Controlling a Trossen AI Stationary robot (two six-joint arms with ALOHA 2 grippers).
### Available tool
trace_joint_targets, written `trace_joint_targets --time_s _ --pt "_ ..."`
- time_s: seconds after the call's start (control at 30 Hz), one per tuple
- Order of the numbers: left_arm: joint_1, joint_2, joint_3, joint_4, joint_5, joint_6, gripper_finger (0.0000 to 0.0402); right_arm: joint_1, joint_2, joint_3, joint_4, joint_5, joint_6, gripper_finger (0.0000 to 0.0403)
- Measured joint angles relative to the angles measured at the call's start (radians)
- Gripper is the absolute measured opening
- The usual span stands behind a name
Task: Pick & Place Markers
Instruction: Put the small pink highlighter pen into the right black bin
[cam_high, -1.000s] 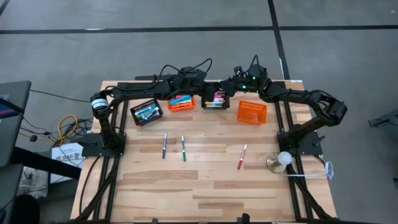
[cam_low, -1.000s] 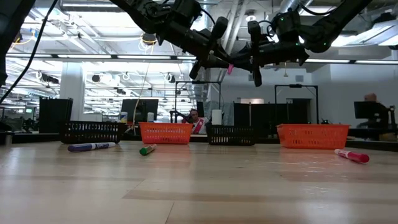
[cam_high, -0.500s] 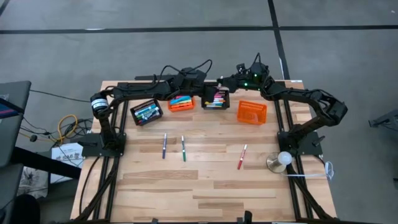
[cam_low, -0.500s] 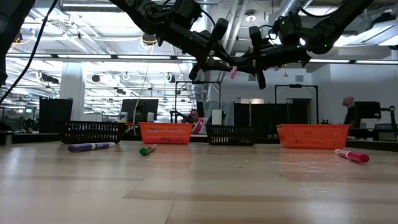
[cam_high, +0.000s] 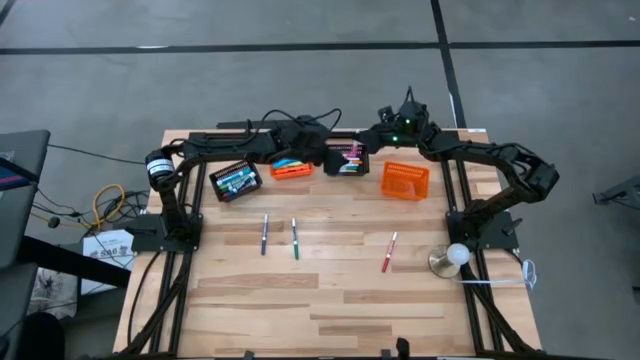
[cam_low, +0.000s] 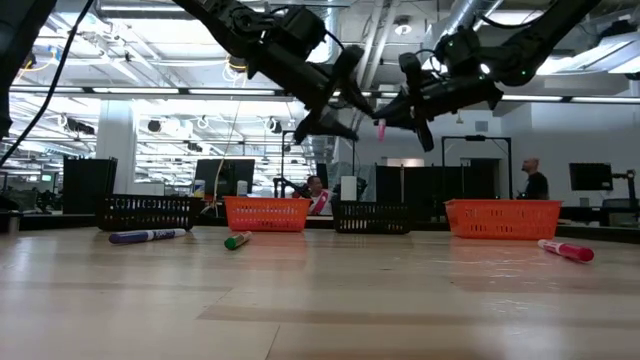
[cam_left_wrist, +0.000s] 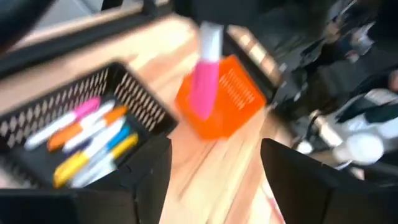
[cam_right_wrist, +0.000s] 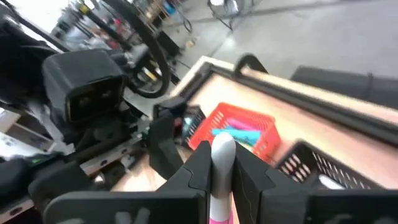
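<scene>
Pink marker is clamped in the right tool; left tool, fingers apart, sits just beside.

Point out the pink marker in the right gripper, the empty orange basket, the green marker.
pink marker (cam_low: 381, 129), low view, its body.
empty orange basket (cam_high: 405, 180), high view, mesh floor.
green marker (cam_high: 295, 239), high view, mid-barrel.

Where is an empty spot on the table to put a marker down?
The wide bare wood nearer than the purple marker, green marker and red marker is free. It is crowded at the far edge: four baskets in a row, both claws above them.
</scene>
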Motion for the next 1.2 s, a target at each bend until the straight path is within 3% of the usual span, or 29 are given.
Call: trace_joint_targets --time_s 0.2,0.37,0.53,0.73,0.9,1.07,1.2 --pt "-0.022 0.000 0.000 -0.135 -0.055 0.032 0.0250 0.020 0.000 0.095 -0.230 0.060 -0.123 0.0026" --pt "-0.069 0.000 0.000 -0.143 -0.139 0.067 0.0246 0.059 0.009 0.229 -0.497 0.184 -0.308 0.0026" --pt "-0.097 -0.023 -0.015 -0.159 -0.196 0.083 0.0246 0.067 0.009 0.277 -0.609 0.266 -0.399 0.0026" --pt "-0.108 -0.236 -0.208 -0.126 -0.249 0.078 0.0241 0.058 0.009 0.280 -0.615 0.264 -0.425 0.0026" --pt "-0.108 -0.461 -0.423 0.052 -0.270 0.061 0.0242 0.081 0.021 0.281 -0.604 0.267 -0.450 0.0026" --pt "-0.108 -0.650 -0.590 0.162 -0.270 0.062 0.0240 0.127 0.124 0.332 -0.620 0.264 -0.453 0.0026" --pt "-0.120 -0.756 -0.686 0.199 -0.270 0.056 0.0239 0.148 0.238 0.447 -0.742 0.264 -0.499 0.0026"
